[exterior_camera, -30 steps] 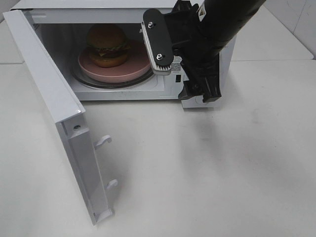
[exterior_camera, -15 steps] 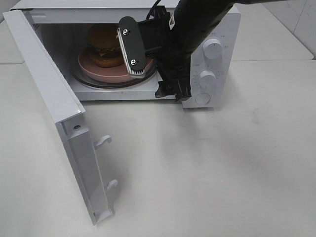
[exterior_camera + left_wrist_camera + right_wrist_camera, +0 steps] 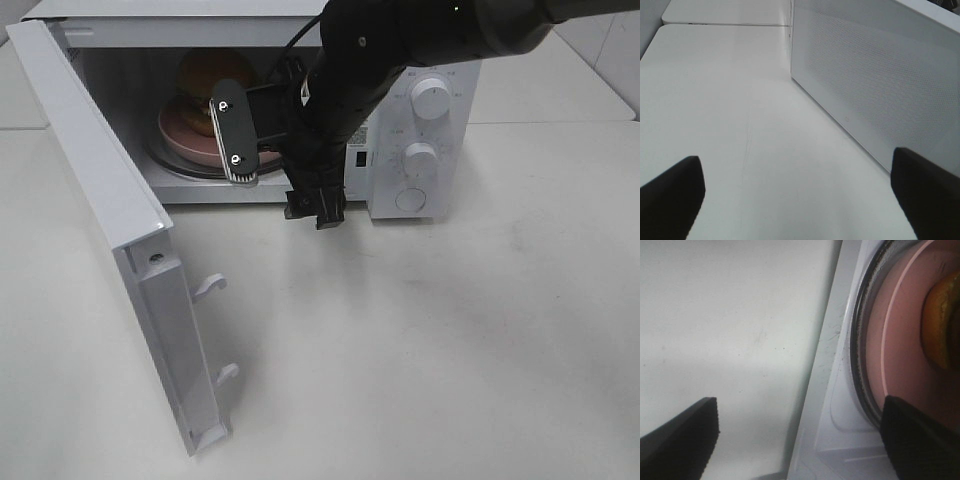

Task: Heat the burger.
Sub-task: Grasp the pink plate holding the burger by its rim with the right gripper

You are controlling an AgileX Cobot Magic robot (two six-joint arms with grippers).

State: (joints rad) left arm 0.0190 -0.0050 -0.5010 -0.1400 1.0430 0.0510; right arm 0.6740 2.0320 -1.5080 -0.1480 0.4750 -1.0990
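The burger [image 3: 206, 71] sits on a round pink plate [image 3: 184, 137] on the glass turntable inside the open microwave [image 3: 400, 120]. Its bun top and the left of its lower bun show in the exterior high view. My right gripper [image 3: 275, 176] hangs open at the front of the oven's mouth, just right of the plate, holding nothing. One finger pad [image 3: 233, 141] covers the right of the burger's lower part. In the right wrist view the right gripper [image 3: 800, 440] spans the oven's front sill, with the pink plate [image 3: 900, 355] and the bun's edge [image 3: 940, 327] beyond. The left gripper [image 3: 795, 200] is open over the bare table.
The microwave door [image 3: 95, 175] stands swung out to the left, its latch hooks [image 3: 210, 287] facing the table. Its meshed panel [image 3: 880, 80] rises beside the left gripper. Two dials [image 3: 430, 97] and a button are on the right panel.
My right arm has swung left and down across the oven's front, uncovering the dials and now hiding the right of the burger's lower part. Its jaws stay open.
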